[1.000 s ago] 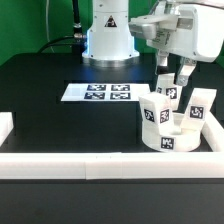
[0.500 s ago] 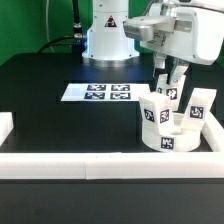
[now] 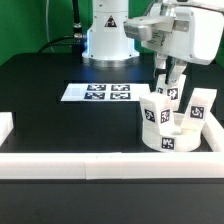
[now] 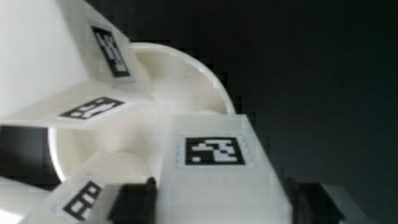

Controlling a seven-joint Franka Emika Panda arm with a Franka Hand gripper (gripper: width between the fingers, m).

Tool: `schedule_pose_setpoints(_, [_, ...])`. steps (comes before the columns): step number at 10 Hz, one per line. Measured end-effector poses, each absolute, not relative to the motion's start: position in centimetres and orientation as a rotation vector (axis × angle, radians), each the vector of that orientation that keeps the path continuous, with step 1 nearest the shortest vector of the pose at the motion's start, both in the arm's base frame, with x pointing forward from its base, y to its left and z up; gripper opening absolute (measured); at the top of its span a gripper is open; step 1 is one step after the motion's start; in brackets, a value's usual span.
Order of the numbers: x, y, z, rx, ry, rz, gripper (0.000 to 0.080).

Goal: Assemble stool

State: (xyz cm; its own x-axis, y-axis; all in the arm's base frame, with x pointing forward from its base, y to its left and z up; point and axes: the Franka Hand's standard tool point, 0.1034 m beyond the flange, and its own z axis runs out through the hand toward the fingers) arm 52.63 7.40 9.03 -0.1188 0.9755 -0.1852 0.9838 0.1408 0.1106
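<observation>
Gripper (image 3: 169,80) was clamped on the rear leg (image 3: 168,93), fingers pinching its upper end, with the arm above it at roughly 1 o'clock in the exterior view. Round seat (image 3: 172,136) sat on the black table (image 3: 50,120) at about 4 o'clock, close to the front rail (image 3: 100,162). Front leg (image 3: 152,113) and right-hand leg (image 3: 198,106) stood upright in the seat. The marker board (image 3: 100,92) lay flat near centre, its right end reaching the stool's front leg in the exterior view. In the wrist view, a tagged leg (image 4: 214,160) sat between dark fingertips (image 4: 347,203), with the seat disc behind it.
</observation>
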Motion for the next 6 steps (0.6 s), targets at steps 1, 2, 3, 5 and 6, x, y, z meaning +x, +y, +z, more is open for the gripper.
schedule_pose_setpoints(1, [52.52,7.22,9.04,2.084,2.062,-0.062,0.0337])
schedule_pose_setpoints(2, [52.45,7.14,9.01,2.197,1.947,-0.052,0.0337])
schedule_pose_setpoints(3, [52.44,6.91,8.98,2.242,1.896,-0.045,0.0337])
schedule_pose_setpoints(5, [52.39,6.77,8.97,2.424,1.671,-0.011,0.0337])
schedule_pose_setpoints(6, [52.35,6.65,8.97,2.528,1.527,0.012,0.0337])
